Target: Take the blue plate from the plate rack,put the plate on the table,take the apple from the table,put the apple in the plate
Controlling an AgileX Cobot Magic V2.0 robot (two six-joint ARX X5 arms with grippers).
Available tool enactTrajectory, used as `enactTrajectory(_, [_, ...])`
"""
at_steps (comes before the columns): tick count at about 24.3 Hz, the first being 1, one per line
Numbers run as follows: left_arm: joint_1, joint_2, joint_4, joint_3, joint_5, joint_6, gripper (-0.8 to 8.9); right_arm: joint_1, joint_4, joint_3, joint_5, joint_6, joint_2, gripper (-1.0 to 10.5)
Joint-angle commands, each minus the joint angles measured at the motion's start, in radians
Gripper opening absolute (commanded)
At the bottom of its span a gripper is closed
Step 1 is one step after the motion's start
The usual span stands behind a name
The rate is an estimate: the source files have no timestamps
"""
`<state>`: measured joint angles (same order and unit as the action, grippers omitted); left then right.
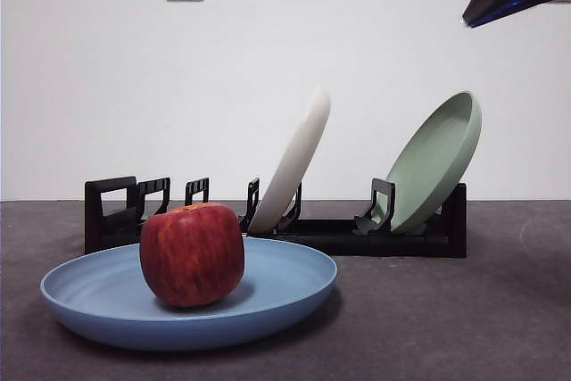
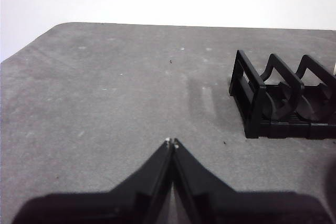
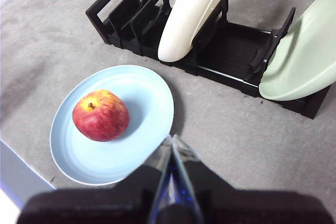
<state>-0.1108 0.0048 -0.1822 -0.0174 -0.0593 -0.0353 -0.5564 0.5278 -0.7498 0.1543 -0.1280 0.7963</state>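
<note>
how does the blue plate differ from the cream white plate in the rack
The round matte light-blue plate lies flat on the dark grey table; the glossy cream-white plate stands tilted in a slot of the black plastic plate rack. The blue plate holds the deep-red apple; the cream-white plate holds nothing. Both are round with shallow rims, and no gripper touches either.

Both claws (image 2: pixel 171 142) (image 3: pixel 171 138) closed, empty.

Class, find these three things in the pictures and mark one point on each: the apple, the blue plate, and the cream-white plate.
apple (image 1: pixel 192 254), front view, middle of its red side.
blue plate (image 1: pixel 285 278), front view, bare inner surface beside the apple.
cream-white plate (image 3: pixel 191 11), right wrist view, middle of its leaning back face.
</note>
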Motion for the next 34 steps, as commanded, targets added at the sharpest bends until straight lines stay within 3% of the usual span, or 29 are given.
enactTrajectory(1, [-0.002,-0.003,0.002,0.013,0.003,-0.006,-0.02,-0.001,-0.003,0.008,-0.003,-0.009,0.001,0.0])
enactTrajectory(3, [-0.002,-0.003,0.002,0.013,0.003,-0.006,-0.02,-0.002,-0.003,0.008,-0.004,-0.007,-0.001,0.0])
enactTrajectory(8, [-0.002,-0.003,0.002,0.013,0.003,-0.006,-0.03,0.114,0.003,0.009,-0.077,0.246,-0.105,0.0])
enactTrajectory(15, [-0.002,-0.003,0.002,0.013,0.003,-0.006,-0.03,0.510,0.003,0.012,-0.074,0.251,-0.340,0.0])
enactTrajectory(18, [-0.002,-0.003,0.002,0.013,0.003,-0.006,-0.03,0.626,-0.032,0.017,0.008,0.255,-0.425,0.0])
enactTrajectory(24, [-0.002,-0.003,0.002,0.013,0.003,-0.006,-0.03,0.659,-0.176,0.119,0.058,0.262,-0.494,0.0])
enactTrajectory(28, [-0.002,-0.003,0.002,0.013,0.003,-0.006,-0.02,0.657,-0.288,0.256,0.113,0.229,-0.530,0.0])
enactTrajectory(34, [-0.002,-0.003,0.002,0.013,0.003,-0.006,-0.03,0.566,-0.397,0.459,0.117,0.222,-0.620,0.0])
